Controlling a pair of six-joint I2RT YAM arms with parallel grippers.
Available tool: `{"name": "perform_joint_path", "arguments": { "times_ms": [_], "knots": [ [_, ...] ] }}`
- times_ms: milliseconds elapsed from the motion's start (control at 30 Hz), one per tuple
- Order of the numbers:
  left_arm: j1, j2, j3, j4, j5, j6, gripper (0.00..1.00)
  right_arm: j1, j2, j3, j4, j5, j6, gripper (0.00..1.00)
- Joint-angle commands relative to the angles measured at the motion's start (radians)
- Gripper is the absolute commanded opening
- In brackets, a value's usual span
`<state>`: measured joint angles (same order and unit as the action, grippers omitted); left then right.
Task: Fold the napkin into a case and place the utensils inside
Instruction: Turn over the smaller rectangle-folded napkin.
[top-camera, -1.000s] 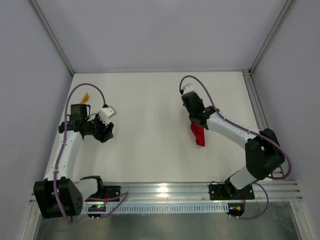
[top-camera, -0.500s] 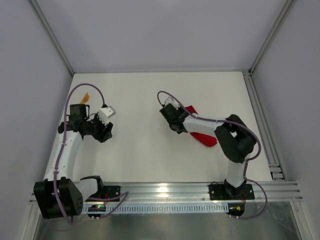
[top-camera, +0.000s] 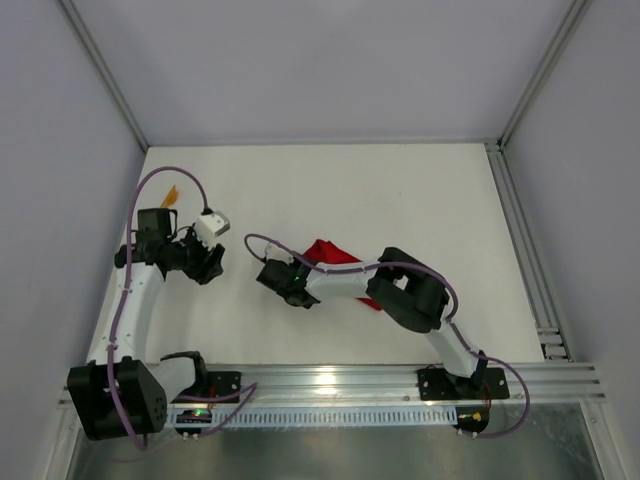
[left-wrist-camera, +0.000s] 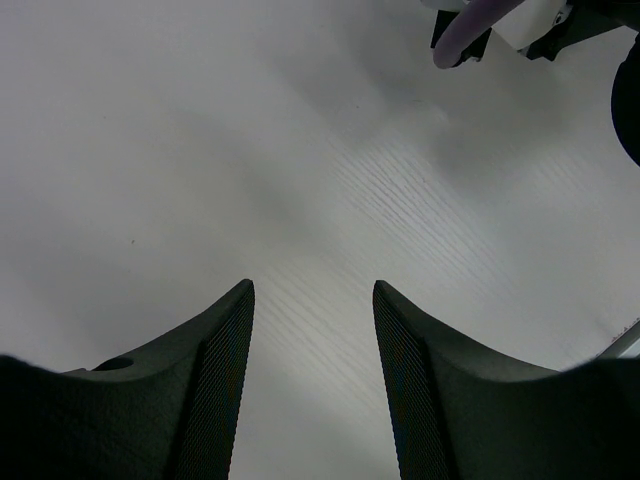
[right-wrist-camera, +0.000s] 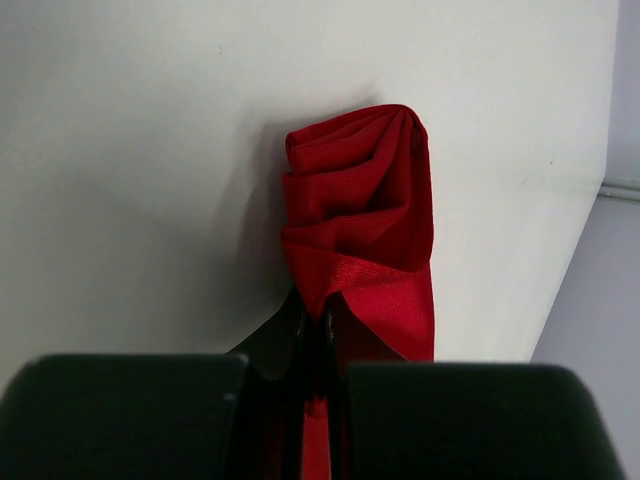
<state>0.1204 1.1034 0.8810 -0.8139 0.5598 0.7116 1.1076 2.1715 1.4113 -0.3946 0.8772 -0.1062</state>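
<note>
Napkin (right-wrist-camera: 365, 190) is pinched in your right hand (right-wrist-camera: 315, 315). The fingers are closed tight on one edge, and the rest is bunched in crumpled folds just beyond the tips. From the top view, the right hand (top-camera: 283, 280) is reached across to left of centre. Red cloth (top-camera: 325, 253) trails under the forearm, mid-table and toward the near side.

Your left hand (left-wrist-camera: 312, 290) is half open with nothing between the fingers, only bare table (left-wrist-camera: 200, 150) below. It sits at the left side, just left of the right hand.

An orange utensil (top-camera: 172, 194) pokes out at the far left behind the left arm. You can't tell which piece it is, and no second one is visible.

Step looks like laying out the napkin, with no fold made and no case formed. Next move likely calls for spreading the cloth flat on the table. That probably means the left hand taking a second corner so you can pull it taut before creasing. Utensils come after.
</note>
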Motion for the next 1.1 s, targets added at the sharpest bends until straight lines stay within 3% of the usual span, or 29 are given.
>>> {"name": "perform_joint_path", "arguments": {
  "times_ms": [0, 167, 367, 467, 533, 667, 933, 1067],
  "knots": [
    [0.010, -0.016, 0.039, -0.010, 0.005, 0.002, 0.53, 0.026, 0.005, -0.006, -0.009, -0.128, 0.135, 0.03],
    [0.012, -0.016, 0.045, -0.010, 0.006, -0.001, 0.53, 0.055, 0.013, 0.012, 0.008, -0.201, 0.152, 0.03],
    [0.013, -0.014, 0.050, -0.016, 0.000, 0.003, 0.53, 0.156, -0.045, -0.077, 0.143, -0.270, 0.023, 0.06],
    [0.015, -0.014, 0.049, -0.016, -0.003, -0.001, 0.53, 0.187, -0.071, -0.127, 0.192, -0.294, -0.001, 0.17],
    [0.016, -0.016, 0.050, -0.014, -0.001, -0.001, 0.53, 0.195, -0.075, -0.153, 0.204, -0.307, -0.013, 0.38],
    [0.018, -0.013, 0.056, -0.014, -0.004, -0.001, 0.53, 0.230, -0.090, -0.193, 0.253, -0.317, -0.044, 0.55],
    [0.021, -0.013, 0.056, -0.002, -0.012, -0.006, 0.54, 0.270, -0.261, -0.221, 0.342, -0.515, -0.024, 0.69],
    [0.038, -0.007, 0.046, 0.094, -0.101, -0.118, 0.56, 0.264, -0.418, -0.290, 0.431, -0.572, -0.004, 0.70]
  ]
}}
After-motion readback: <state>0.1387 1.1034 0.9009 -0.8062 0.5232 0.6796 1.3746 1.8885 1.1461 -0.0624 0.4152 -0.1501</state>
